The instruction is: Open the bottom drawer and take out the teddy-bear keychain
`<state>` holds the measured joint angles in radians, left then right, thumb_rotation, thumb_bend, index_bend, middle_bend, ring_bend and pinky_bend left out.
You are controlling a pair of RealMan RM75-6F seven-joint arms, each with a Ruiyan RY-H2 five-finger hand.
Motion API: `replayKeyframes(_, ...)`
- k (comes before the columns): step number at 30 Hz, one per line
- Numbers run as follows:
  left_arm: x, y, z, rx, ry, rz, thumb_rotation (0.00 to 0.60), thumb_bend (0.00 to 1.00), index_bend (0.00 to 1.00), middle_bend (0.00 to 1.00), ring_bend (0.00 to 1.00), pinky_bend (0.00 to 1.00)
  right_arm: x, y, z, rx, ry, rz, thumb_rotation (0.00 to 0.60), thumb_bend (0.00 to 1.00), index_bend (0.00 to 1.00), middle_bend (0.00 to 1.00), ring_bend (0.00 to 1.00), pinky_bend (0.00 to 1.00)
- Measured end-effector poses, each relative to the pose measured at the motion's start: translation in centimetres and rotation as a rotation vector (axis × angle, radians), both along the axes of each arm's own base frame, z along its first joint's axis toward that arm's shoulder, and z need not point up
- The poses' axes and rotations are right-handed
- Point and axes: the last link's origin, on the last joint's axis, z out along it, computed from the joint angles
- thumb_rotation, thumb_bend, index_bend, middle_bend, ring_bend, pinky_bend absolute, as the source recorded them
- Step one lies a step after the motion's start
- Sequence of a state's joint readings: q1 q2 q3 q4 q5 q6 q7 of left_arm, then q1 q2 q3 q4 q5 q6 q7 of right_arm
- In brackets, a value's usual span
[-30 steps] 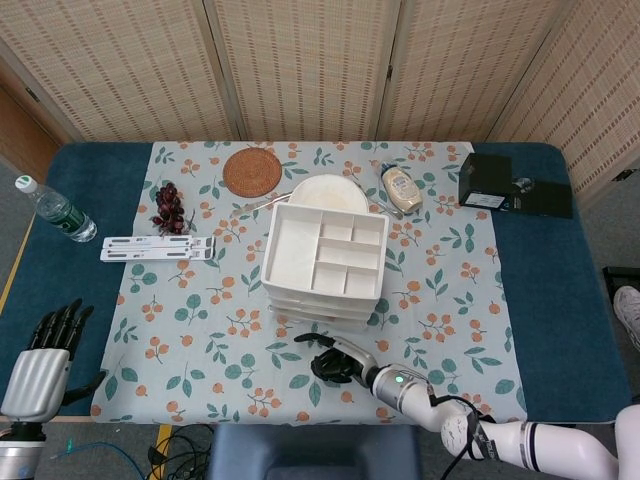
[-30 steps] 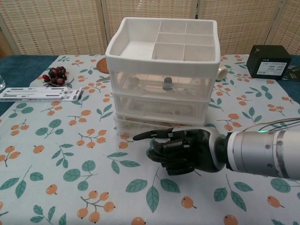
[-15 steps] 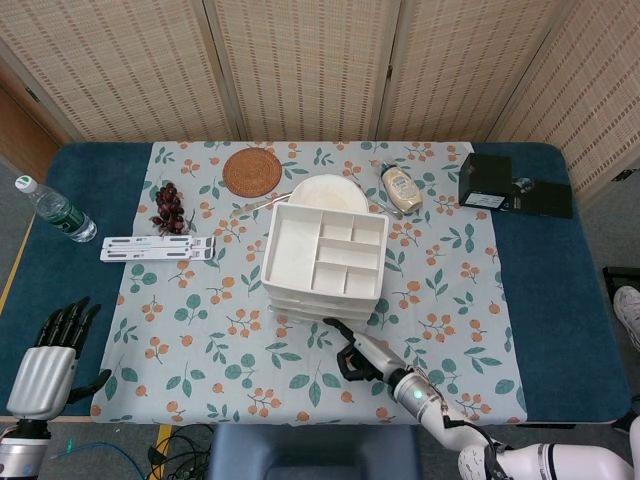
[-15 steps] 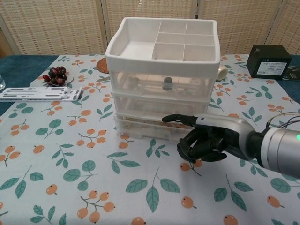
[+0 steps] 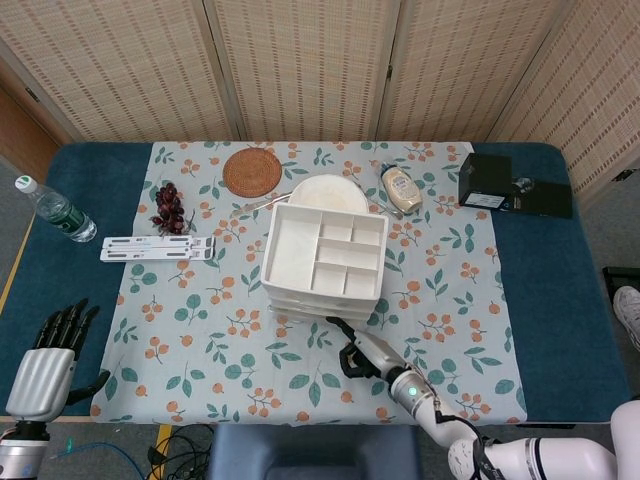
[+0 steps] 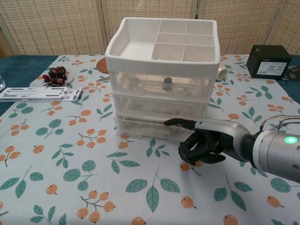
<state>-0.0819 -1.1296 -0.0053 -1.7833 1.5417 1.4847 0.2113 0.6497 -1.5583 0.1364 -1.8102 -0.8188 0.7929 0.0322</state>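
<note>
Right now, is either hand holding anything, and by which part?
Nothing is held. The right hand reaches one finger toward the bottom drawer, other fingers curled; the left hand rests apart, fingers spread.

Even, diffuse light filled both views, bright and free of glare. Shadows were faint, a soft one lying under the right hand (image 6: 204, 143) on the tablecloth (image 6: 70, 159). Both pictures were sharp, though the nearest forearm looked stretched at the chest view's edge.

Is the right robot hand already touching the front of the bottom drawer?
Cannot tell. In the chest view the right robot hand reaches a finger to the front of the bottom drawer, but the fingertip overlaps the drawer front, so neither contact nor a gap shows plainly.
</note>
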Motion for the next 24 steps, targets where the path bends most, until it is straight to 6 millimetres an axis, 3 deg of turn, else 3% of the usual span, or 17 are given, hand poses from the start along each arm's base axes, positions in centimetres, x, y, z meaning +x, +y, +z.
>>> replayKeyframes(15,0.07,-0.06,-0.06,-0.001,0.002,0.002,0.6,0.2,0.05,0.0,0.01,0.07,-0.24,-0.35,-0.51,0.011,0.026,-0.002,0.6,0.77,0.0,0.78,1.0,1.0)
replayKeyframes(24,0.05,-0.08,-0.17,-0.004,0.004,0.004,0.6,0.2,0.05,0.0,0.01,0.07,-0.14,0.37,-0.47,0.026,0.014,0.012,0.6,0.77,0.06,0.79,1.0,1.0)
